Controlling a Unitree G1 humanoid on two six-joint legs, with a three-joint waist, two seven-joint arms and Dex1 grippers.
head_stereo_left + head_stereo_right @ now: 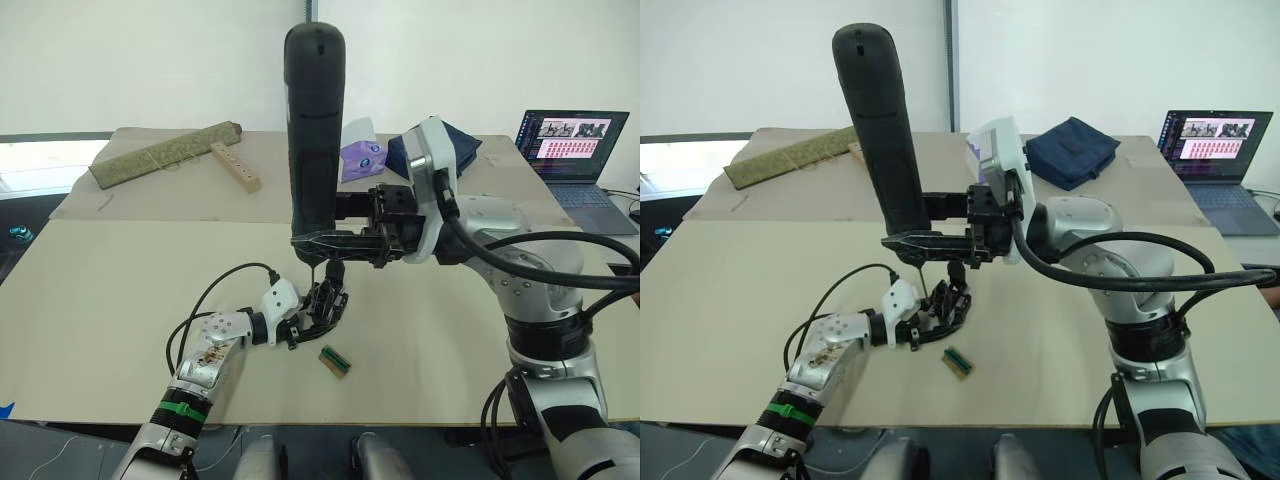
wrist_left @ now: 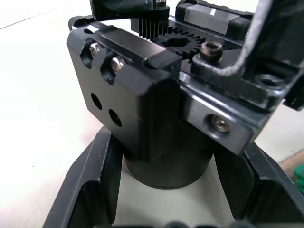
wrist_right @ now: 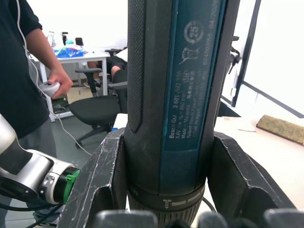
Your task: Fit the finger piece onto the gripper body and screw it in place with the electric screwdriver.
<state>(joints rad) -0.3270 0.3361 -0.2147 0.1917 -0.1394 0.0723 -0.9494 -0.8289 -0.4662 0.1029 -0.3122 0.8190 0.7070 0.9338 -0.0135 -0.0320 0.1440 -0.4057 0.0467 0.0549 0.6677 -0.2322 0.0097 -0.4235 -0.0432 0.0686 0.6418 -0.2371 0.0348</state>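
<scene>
My left gripper (image 1: 316, 312) is shut on the gripper body (image 1: 325, 300), a chunky black block low on the table with a pointed black finger sticking up. In the left wrist view the gripper body (image 2: 156, 118) sits between my two fingers (image 2: 90, 190), showing gears, screws and two empty holes. I cannot tell the finger piece apart from it. My right gripper (image 1: 335, 243) is shut on the electric screwdriver (image 1: 314, 130), which stands upright with its thin bit reaching down to the body. The screwdriver barrel (image 3: 175, 95) is clamped between the right fingers (image 3: 102, 180).
A small green block (image 1: 335, 361) lies on the table just this side of the body. At the back are a rolled mat (image 1: 165, 155), a wooden strip with holes (image 1: 235, 165), a purple packet (image 1: 362, 158), a dark blue pouch (image 1: 1070, 150) and a laptop (image 1: 570, 145). A person (image 3: 23, 71) stands off to the left of the table.
</scene>
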